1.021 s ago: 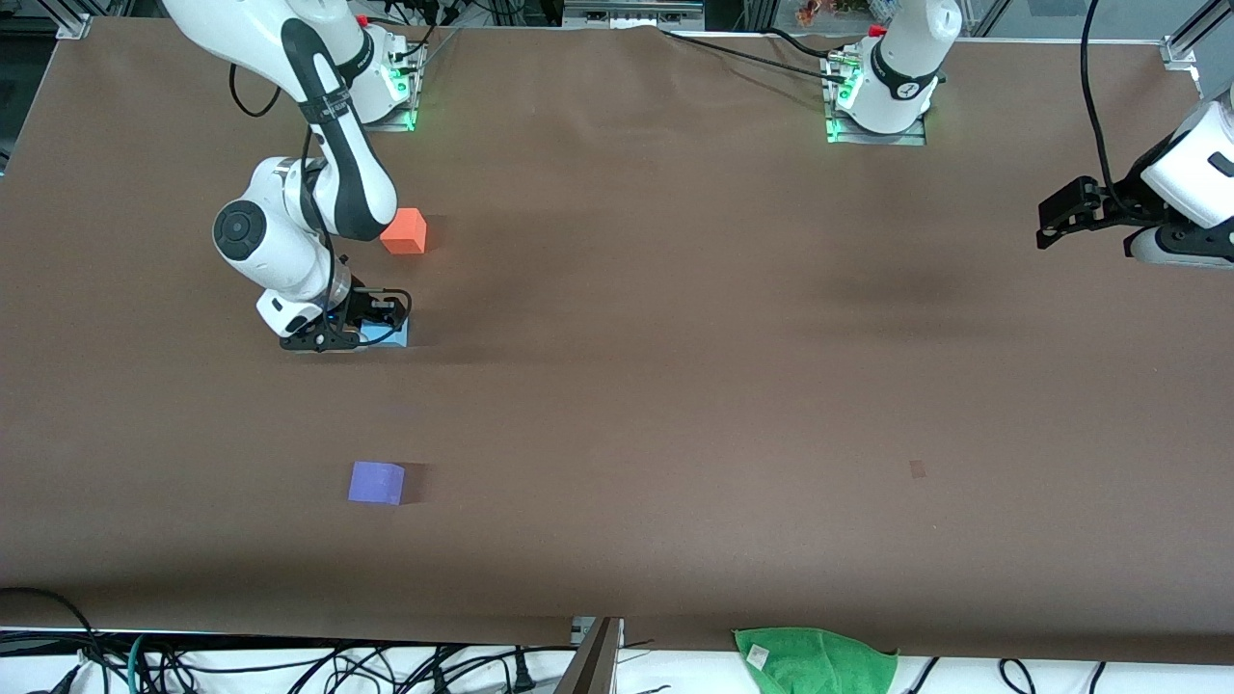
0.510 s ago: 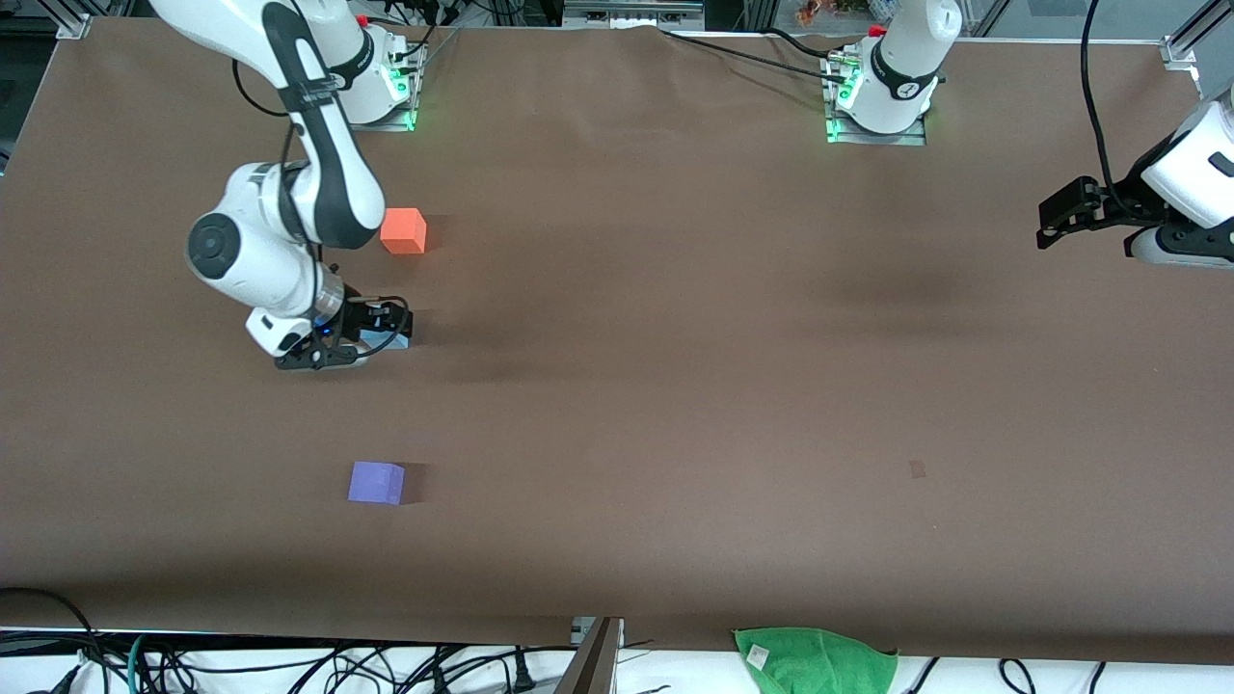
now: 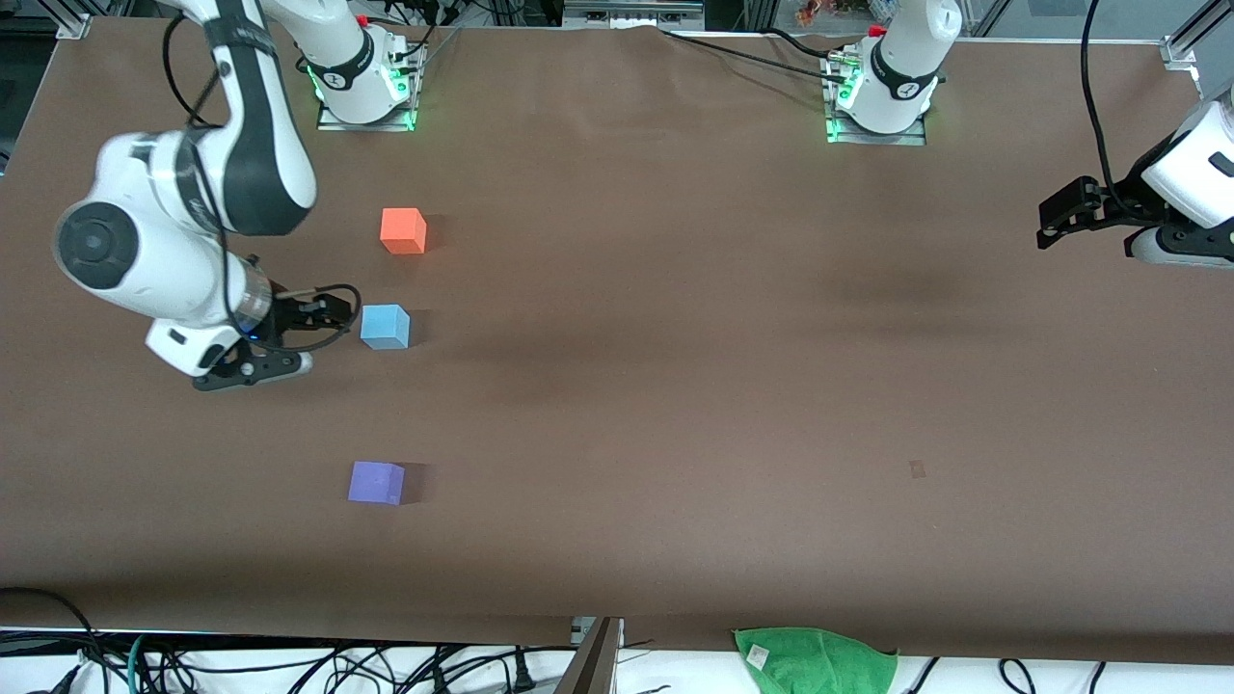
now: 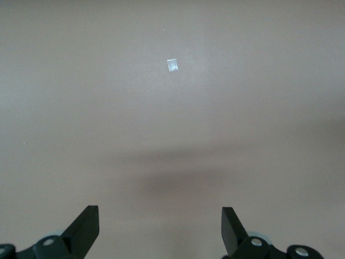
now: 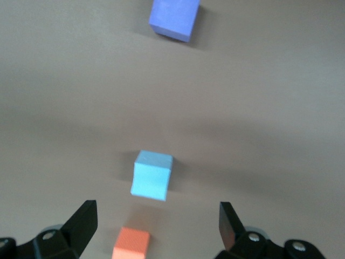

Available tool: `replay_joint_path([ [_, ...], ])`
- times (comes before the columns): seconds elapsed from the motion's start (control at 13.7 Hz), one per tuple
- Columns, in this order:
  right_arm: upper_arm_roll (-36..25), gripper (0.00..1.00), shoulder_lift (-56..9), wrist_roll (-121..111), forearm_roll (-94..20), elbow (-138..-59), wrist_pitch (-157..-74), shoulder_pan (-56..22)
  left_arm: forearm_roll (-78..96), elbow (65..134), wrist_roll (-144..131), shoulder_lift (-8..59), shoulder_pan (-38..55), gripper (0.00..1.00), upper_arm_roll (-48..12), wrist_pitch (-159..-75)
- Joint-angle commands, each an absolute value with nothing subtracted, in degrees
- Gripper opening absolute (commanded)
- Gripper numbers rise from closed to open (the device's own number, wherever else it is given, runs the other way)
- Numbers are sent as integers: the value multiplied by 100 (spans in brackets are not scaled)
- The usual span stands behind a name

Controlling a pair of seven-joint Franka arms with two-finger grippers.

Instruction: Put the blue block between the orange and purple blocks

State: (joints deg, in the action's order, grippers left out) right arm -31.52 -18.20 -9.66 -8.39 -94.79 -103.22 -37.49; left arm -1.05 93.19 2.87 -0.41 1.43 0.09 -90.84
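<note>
front view: blue block [image 3: 385, 326] lies free beside open right pincer [image 3: 289, 339].

Purple block [image 5: 174, 18] is chopped off by the top edge in the right wrist view, and the orange block [image 5: 131, 244] runs off the bottom. Left arm's body is cut by the frame edge up front, only the base and the left gripper [image 3: 1053, 220] end show.

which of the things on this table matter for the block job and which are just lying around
Part of the job:
blue block, lying between the other two
orange block
purple block
right gripper, open beside the blue block

Just lying about:
green cloth at the table edge
left gripper, waiting at its own end
</note>
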Motion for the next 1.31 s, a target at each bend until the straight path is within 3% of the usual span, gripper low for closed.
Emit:
replay_joint_path([
  [0.0, -3173, 100, -1864, -1046, -642, -8677, -9512, -3692, -105, 9141, 281, 26, 141, 100, 18, -8938],
  [0.15, -3147, 100, -1828, -958, -694, -8220, -8871, -3586, -105, 9141, 281, 26, 149, 100, 18, -8938],
  [0.36, -2911, 100, -1434, -975, -650, -8165, -8675, -3272, -105, 9141, 281, 26, 149, 100, 18, -8938],
  [0.58, -1000, 100, -1073, -984, -485, -8200, -8421, -1588, -105, 9132, 272, 26, 149, 100, 9, -8938],
  [0.73, -187, 100, -906, -1019, 252, -8401, -8402, -1056, -105, 9123, 272, 26, 149, 100, 0, -8938],
  [1.24, -149, 100, -317, -1037, 290, -8568, -8508, -642, -105, 9132, 281, 18, 149, 100, -18, -8938],
])
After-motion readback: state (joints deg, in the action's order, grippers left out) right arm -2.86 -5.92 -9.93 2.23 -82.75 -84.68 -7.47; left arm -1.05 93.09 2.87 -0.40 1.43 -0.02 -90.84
